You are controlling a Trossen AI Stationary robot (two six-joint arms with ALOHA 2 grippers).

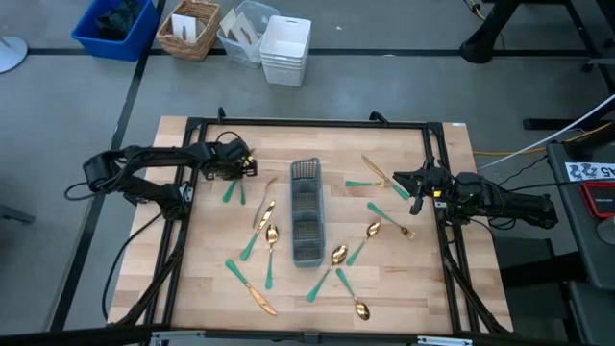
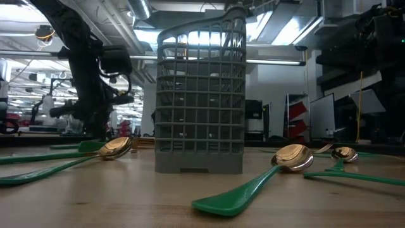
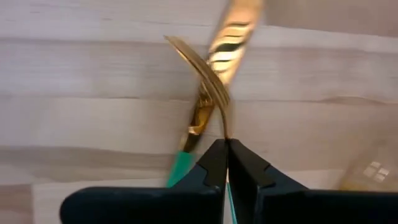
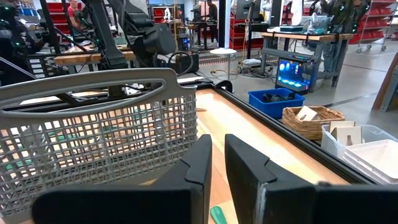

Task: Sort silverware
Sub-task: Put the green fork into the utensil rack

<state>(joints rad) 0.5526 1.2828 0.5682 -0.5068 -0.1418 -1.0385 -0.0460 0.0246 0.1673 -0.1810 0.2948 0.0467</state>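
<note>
- The silverware (image 1: 338, 256), gold-headed pieces with slim green handles, lies scattered flat across the wooden counter (image 1: 192, 288) on both sides of the grey caddy (image 1: 307, 211); none that I can see is in the caddy yet, so the sorting looks to be at its start.
- The caddy stands upright mid-counter between the two arms, probably so that either one can reach its compartments.
- On the left side, a gold fork (image 3: 198, 93) lies beside another gold piece (image 3: 233, 31), their heads crossing in the left wrist view.
- The left claw (image 3: 227, 163) is down at this pair, near the counter's far left part, with its fingers pressed together on something thin: it seems pinched on the fork's slim neck, just below the head, though which of the two pieces it has is hard to be sure of.
- Gripping at the neck rather than the broad head would suit such narrow fingers.
- The right claw (image 1: 415, 185) hovers over the right side near a green-handled piece, its fingers (image 4: 202, 165) a narrow gap apart with nothing visible between them; it appears to be waiting.
</note>
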